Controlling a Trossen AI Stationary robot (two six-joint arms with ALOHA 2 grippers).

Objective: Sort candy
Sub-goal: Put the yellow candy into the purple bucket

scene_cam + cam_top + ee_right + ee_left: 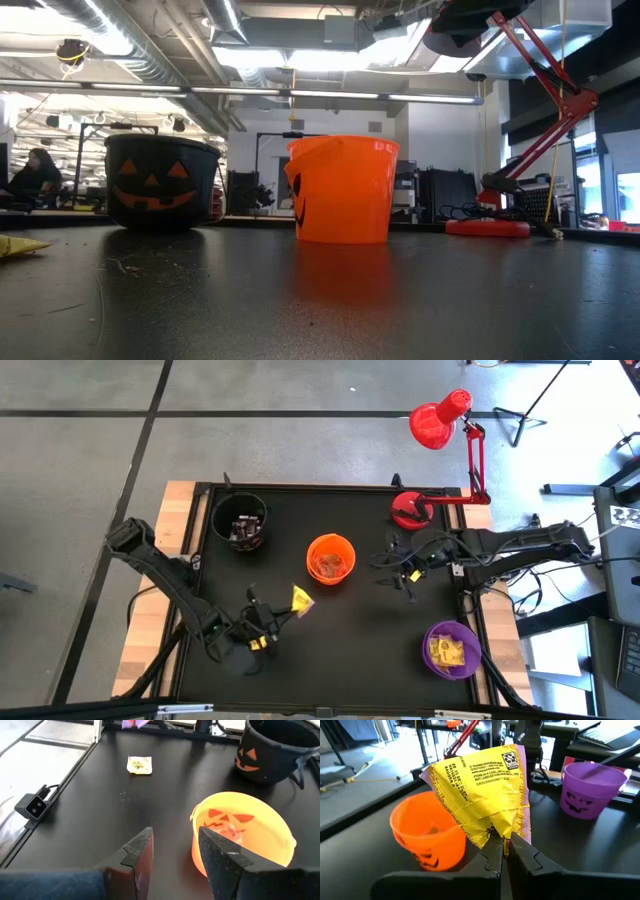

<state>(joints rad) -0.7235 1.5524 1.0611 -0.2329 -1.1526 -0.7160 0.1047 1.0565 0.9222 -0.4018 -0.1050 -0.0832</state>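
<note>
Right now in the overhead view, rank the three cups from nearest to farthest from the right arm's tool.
1. Orange cup: just left of the right tool, mid-table.
2. Purple cup: near corner on the right side.
3. Black cup: far-left corner.

left arm (pixel 160 575): dark, slim jointed links, blocky elbow housing, black cables trailing at its base
left gripper (pixel 505 851): two matte black fingers, flat inner faces, chunky moulded bases
right arm (pixel 520 543): dark links, bundled black cables along it, small yellow mark near the wrist
right gripper (pixel 175 851): two broad black fingers, angular wedge tips, thick squared bodies
</note>
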